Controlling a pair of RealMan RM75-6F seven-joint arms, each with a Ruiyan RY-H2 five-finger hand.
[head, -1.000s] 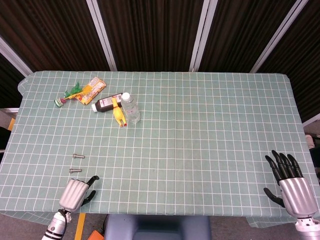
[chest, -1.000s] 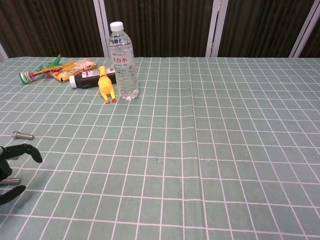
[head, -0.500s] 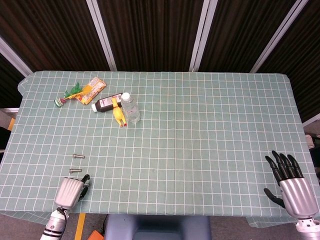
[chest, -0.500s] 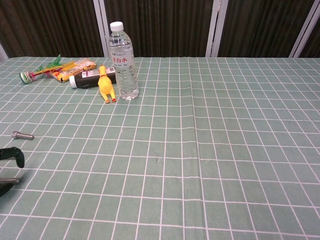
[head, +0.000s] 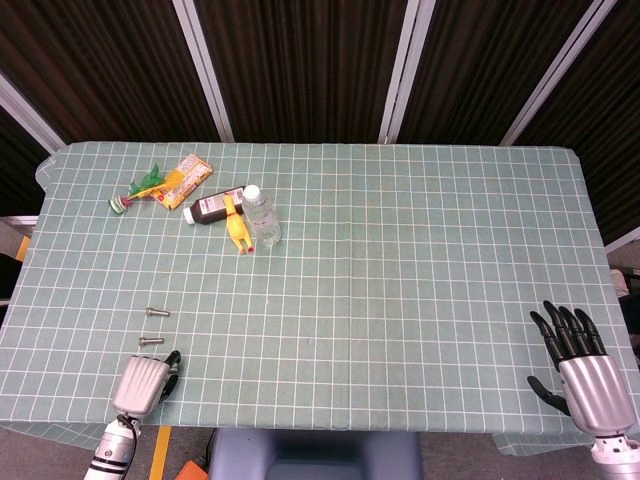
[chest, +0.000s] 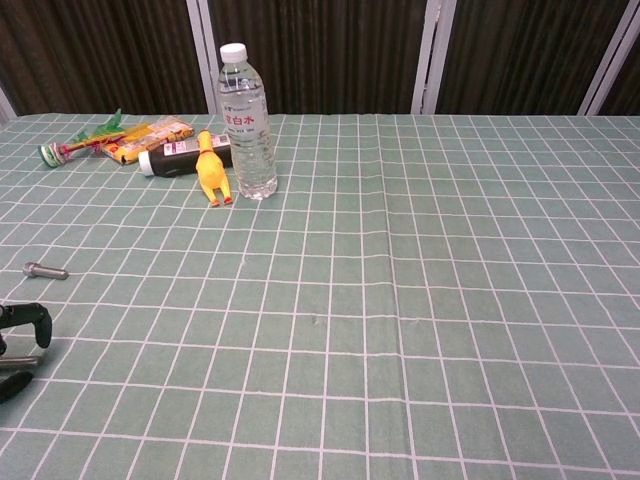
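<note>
Bolt (head: 150, 341) lies on the desk (head: 400, 260) near its front left edge, just beside the left robot hand (head: 143, 383), whose fingers are curled around it without a confirmed grip. Two more bolts lie near. Right robot hand (head: 575, 362) rests spread, holding nothing.

Checked green table (head: 400, 260), water bottle (head: 261, 216), rubber chicken (head: 236, 226), three bolts (head: 157, 312)

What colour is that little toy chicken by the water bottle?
Yellow; the chicken shows best in the chest view.
</note>
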